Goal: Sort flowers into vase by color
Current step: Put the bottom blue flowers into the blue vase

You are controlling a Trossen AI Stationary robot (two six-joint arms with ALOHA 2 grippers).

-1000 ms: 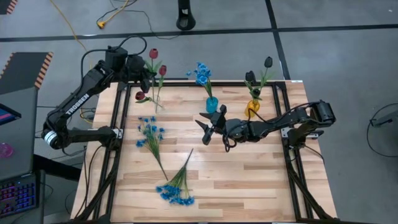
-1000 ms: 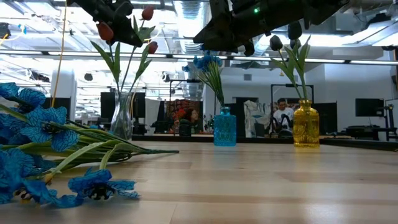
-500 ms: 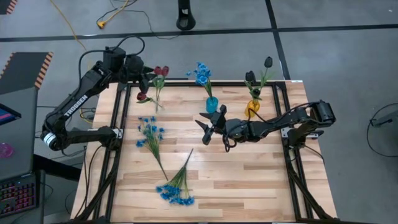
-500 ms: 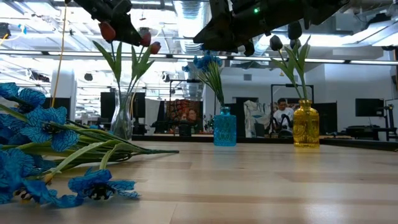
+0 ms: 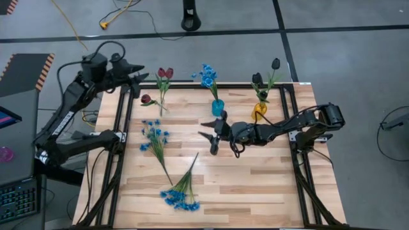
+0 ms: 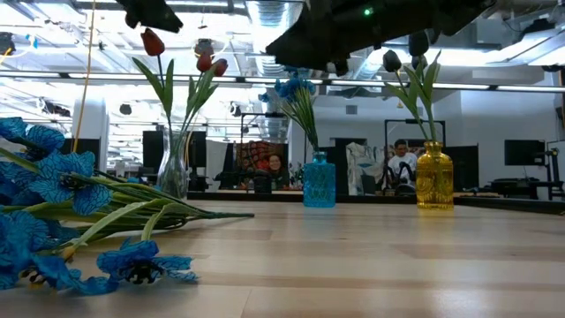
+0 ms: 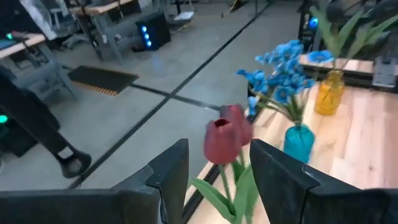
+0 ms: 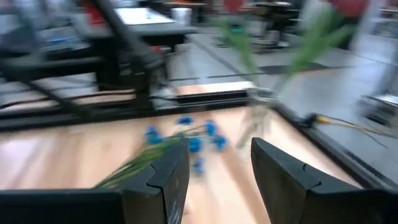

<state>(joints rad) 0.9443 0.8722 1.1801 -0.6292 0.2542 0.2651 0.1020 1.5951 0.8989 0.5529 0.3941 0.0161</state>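
Both of my jaws are spread apart, and neither one holds or touches anything.

My left gripper [image 5: 142, 76] hangs in the air just off the far left corner of the table [image 5: 255, 185], a little way out from the clear vase [image 6: 173, 168]. Its two fingers [image 7: 168, 174] stand wide, and between them I see red tulip buds [image 7: 225, 138] farther off, not touched by me.

The clear vase sits at the far left of the table top. Three dark red tulips [image 5: 163, 73] stand in it on green stems. To its side, along the same far edge, is the blue vase [image 5: 218, 107] with a bunch of blue blossoms [image 5: 207, 75] in it. Past that, farther still from the clear vase, is the yellow vase [image 5: 259, 111] with near-black tulips [image 5: 275, 64].

My right gripper [image 5: 208, 134] is over the middle of the table, near the blue vase and on the near side of it. Its fingers [image 8: 158, 183] are apart with only air between them.

Two bunches of blue flowers lie flat on the wood. One bunch [image 5: 153, 135] is close to the clear vase, on the near side of it. The other bunch [image 5: 181, 195] lies well away from the clear vase, by the near edge.
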